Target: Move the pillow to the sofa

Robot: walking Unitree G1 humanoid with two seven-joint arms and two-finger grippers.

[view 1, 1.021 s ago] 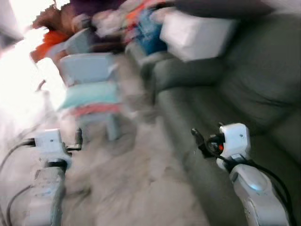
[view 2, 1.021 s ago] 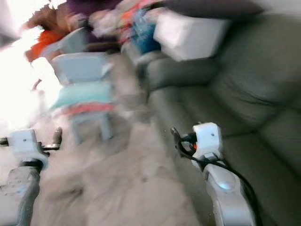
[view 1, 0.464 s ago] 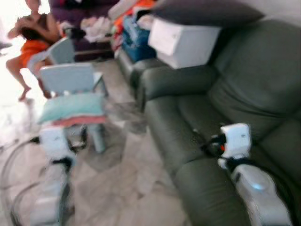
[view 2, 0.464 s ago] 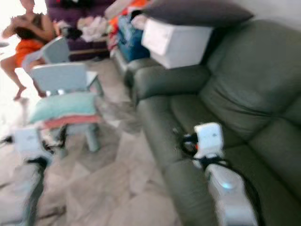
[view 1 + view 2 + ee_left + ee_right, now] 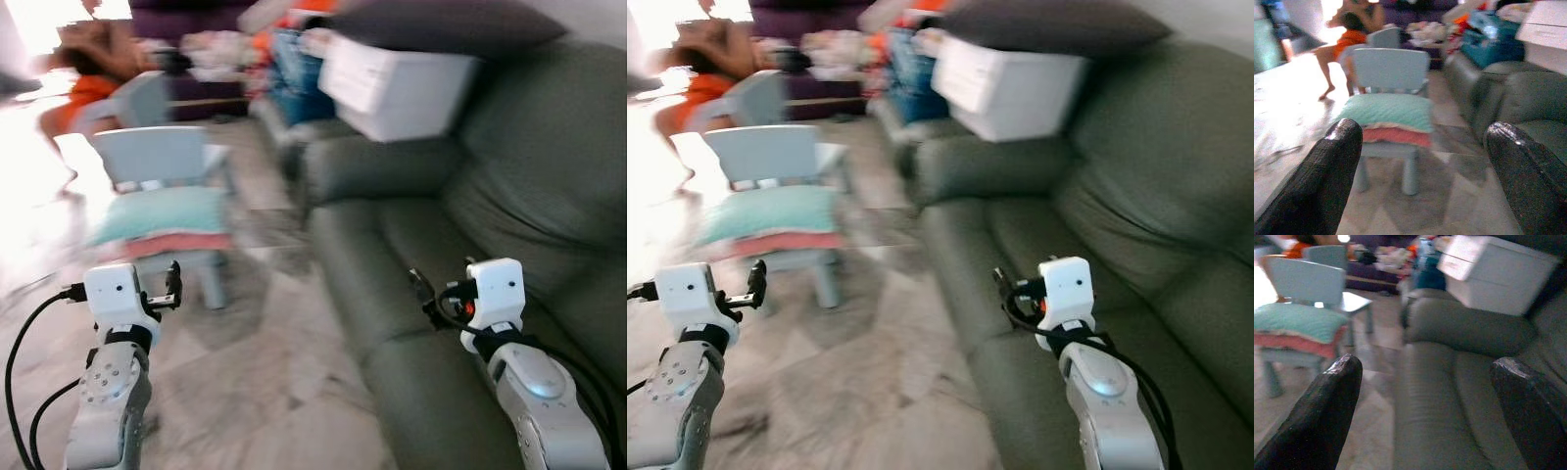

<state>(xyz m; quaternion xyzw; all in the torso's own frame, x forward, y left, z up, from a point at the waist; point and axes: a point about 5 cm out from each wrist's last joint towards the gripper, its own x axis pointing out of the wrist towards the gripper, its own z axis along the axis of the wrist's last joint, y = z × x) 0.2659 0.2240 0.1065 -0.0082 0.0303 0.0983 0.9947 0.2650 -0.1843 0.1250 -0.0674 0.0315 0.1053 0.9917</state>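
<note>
Left eye view: a living room, blurred, with a small pale blue chair [image 5: 162, 162] on a tiled floor [image 5: 265, 392] and a dark green sofa [image 5: 470, 225] along the robot's right side.
Pillow: a mint-green pillow [image 5: 162, 213] lies flat on the chair seat, on top of a pink cushion [image 5: 181, 243]. It covers the seat from edge to edge, with its rear edge against the chair back. It is not on the sofa yet.
Why it sits there: judged from the task, the chair is the pick-up spot and the bare sofa seat just beside the right arm is the likely drop spot.
Left claw: the left gripper [image 5: 172, 285] is raised at the near front of the chair, short of the pillow, with its fingers [image 5: 1327, 171] spread wide and holding nothing. In the left wrist view the pillow sits framed between them, which suggests an approach is being lined up.
Right claw: the right gripper [image 5: 423, 291] hovers over the front edge of the sofa seat, fingers [image 5: 1322, 406] spread apart and empty.
Sofa arm: a white box [image 5: 397, 83] rests on the far arm of the sofa, with a dark cushion [image 5: 441, 24] on top.
Background: a person [image 5: 88, 69] in orange sits beyond the chair, near piles of bright clothing [image 5: 284, 39].
Writing: no brand, label or lettering can be read anywhere, partly because of blur.
</note>
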